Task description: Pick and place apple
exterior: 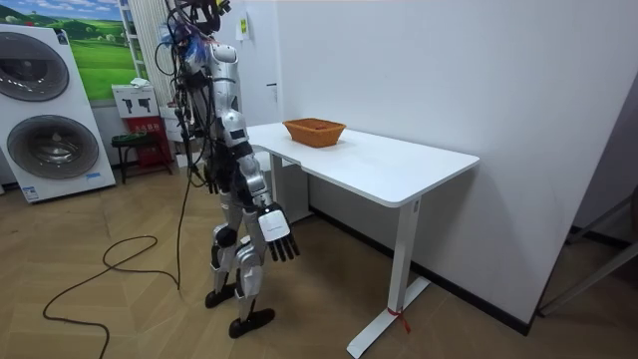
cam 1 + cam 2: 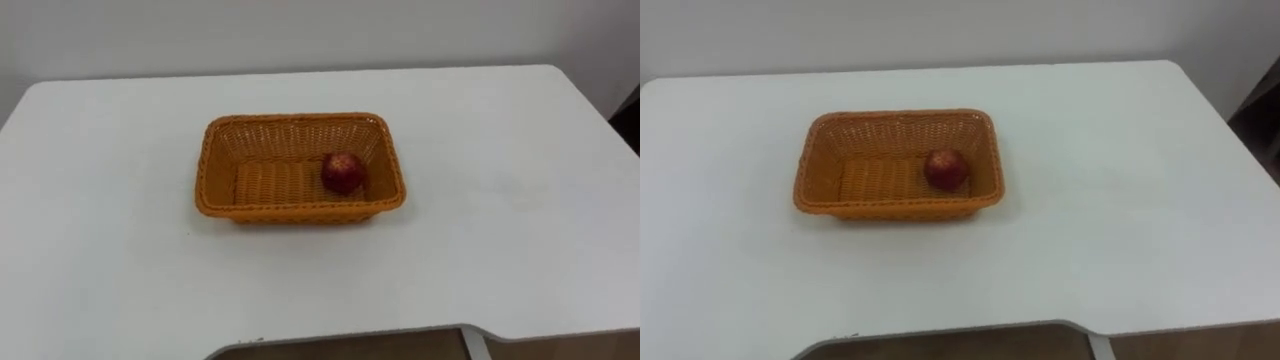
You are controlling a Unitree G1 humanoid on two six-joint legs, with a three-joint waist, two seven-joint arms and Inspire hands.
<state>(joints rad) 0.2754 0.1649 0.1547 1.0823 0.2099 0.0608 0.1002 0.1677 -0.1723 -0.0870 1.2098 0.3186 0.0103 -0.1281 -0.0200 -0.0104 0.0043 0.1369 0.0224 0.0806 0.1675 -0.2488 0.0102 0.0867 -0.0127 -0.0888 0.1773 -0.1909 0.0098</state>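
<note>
Left eye view: apple (image 2: 343,172) sits in the orange basket (image 2: 207,165), right part, mid-desk (image 2: 520,200). Room view: robot stands at desk's long front side. Right hand (image 1: 276,231) hangs low, fingers loose, holding nothing. Left hand (image 1: 210,179) is behind the body, state can't tell. Prob. best to reach from above, clear the rim, and wrap the apple w/o tipping the basket.

Bright, even room light falls on the white table (image 2: 500,200), the basket (image 2: 300,208) casting only a faint soft shadow.
</note>
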